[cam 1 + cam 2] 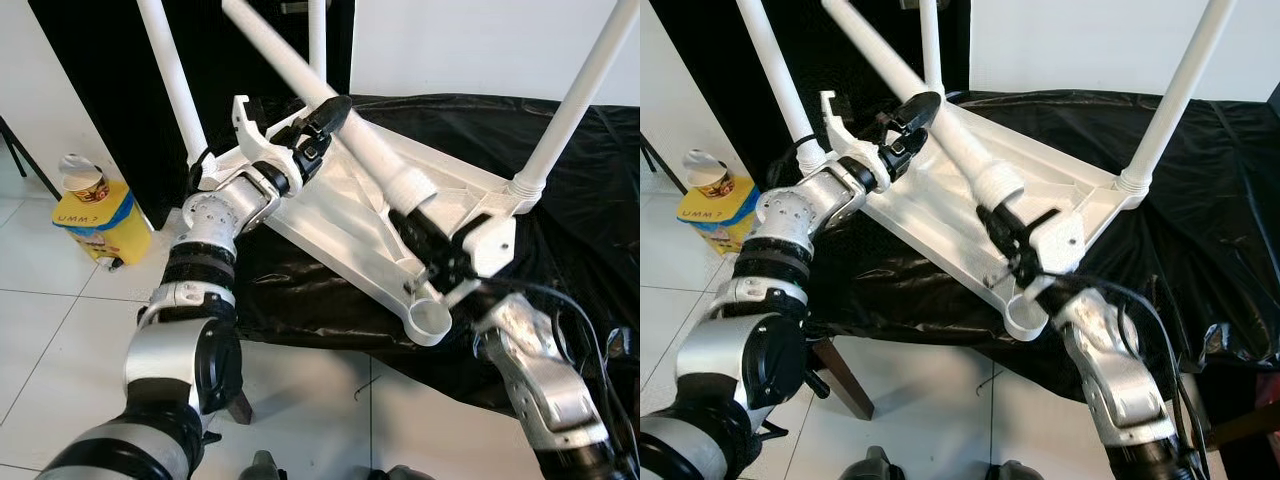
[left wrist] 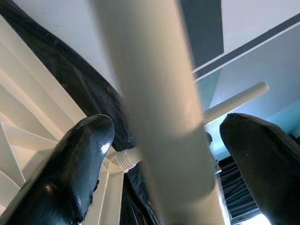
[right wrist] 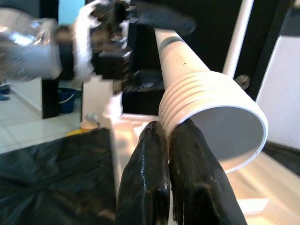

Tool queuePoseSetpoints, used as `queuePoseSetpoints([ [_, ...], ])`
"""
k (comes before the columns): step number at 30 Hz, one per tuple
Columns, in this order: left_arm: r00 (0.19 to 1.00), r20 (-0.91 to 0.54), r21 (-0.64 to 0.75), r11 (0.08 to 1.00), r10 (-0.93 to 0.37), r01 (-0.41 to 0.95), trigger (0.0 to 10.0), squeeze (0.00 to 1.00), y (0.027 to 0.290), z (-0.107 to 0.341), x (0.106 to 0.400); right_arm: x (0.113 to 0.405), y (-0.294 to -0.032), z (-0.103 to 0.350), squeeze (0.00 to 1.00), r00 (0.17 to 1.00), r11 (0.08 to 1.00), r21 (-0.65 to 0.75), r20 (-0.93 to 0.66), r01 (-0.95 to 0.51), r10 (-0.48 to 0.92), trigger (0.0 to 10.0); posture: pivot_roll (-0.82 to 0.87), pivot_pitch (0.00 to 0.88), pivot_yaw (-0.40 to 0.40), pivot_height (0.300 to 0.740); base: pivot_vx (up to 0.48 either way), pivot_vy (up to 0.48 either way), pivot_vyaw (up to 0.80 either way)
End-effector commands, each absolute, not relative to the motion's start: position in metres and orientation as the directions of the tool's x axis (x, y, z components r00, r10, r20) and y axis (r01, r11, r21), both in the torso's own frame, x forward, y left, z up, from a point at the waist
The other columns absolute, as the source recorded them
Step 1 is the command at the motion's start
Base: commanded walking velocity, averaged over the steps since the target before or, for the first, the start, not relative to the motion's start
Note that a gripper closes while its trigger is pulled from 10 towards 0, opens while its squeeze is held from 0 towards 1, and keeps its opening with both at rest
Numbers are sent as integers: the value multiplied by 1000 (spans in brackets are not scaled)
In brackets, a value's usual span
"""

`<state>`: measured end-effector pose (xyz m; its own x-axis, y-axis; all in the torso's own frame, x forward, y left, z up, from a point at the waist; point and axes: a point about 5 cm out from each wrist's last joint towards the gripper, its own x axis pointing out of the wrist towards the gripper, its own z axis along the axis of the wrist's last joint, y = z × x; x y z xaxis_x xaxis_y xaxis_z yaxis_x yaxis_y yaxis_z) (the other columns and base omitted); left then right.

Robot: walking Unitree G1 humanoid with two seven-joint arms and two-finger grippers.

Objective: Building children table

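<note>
Indoor room, domestic or office type not determinable. White tiled floor (image 1: pixel 40 330), plain white walls (image 1: pixel 470 45), black plastic sheeting (image 1: pixel 590 210) over a worktop, yellow container (image 1: pixel 100 225) far left.

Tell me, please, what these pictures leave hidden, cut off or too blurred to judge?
- Tops of the fitted legs: cut off by the eye views' upper edge.
- Loose leg: blurred in the left wrist view; whether the left pincer touches it is unclear.
- Cup label: too small to read.
- Tabletop face: turned down onto the black sheet.
- Right pincer: shut on the rim of the leg's threaded end, holding the leg.
</note>
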<state>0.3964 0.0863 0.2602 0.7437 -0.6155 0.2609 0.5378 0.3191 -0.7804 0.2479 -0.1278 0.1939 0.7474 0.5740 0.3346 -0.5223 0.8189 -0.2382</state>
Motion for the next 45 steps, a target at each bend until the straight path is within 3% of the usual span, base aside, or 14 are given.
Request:
queuePoseSetpoints([
  [1,459,563,-594,49,-688,803,10000,0,84,279,384,246,-126,200,0,729,809,-262,350,-527,588,10000,-110,0,20,740,0,0,0],
  [9,548,532,-607,160,-646,779,10000,0,99,291,398,232,-133,194,0,730,786,-285,295,-549,617,10000,-125,9,28,740,0,0,0],
  [10,555,529,-609,169,-642,775,6980,0,100,292,400,230,-134,193,0,733,786,-285,290,-548,616,10000,-125,9,28,740,0,0,0],
  [11,564,522,-608,185,-640,772,6980,0,101,293,401,230,-134,193,0,735,787,-283,286,-548,615,10000,-126,15,33,740,0,0,0],
  [12,574,514,-612,196,-637,766,3255,0,102,292,402,229,-135,193,0,737,788,-282,283,-548,614,10000,-125,16,34,740,0,0,0],
  [14,574,514,-612,196,-637,766,3255,0,102,292,402,229,-135,193,0,737,788,-282,283,-548,614,10000,-125,16,34,740,0,0,0],
  [15,590,510,-628,199,-626,753,0,0,102,291,403,229,-135,192,0,739,788,-282,279,-548,614,10000,-122,19,35,740,0,0,0],
  [30,631,489,-655,223,-602,722,0,0,103,281,407,231,-138,194,0,740,786,-281,269,-551,616,10000,-119,21,31,740,0,0,0],
  [31,633,481,-653,234,-607,721,4275,0,103,281,408,232,-138,194,1000,739,783,-272,265,-560,620,10000,-117,21,30,740,0,0,0],
  [32,633,481,-653,234,-607,721,4275,0,103,281,408,232,-138,194,1000,739,783,-272,265,-560,620,10000,-117,21,30,740,0,0,0],
  [33,644,474,-661,241,-601,711,10000,0,105,280,408,231,-138,193,1000,738,781,-265,261,-565,622,10000,-116,22,29,740,0,0,0],
  [45,701,437,-657,333,-564,676,10000,0,122,279,412,220,-151,182,1000,780,802,-243,203,-546,592,10000,-135,24,30,740,0,0,0],
])
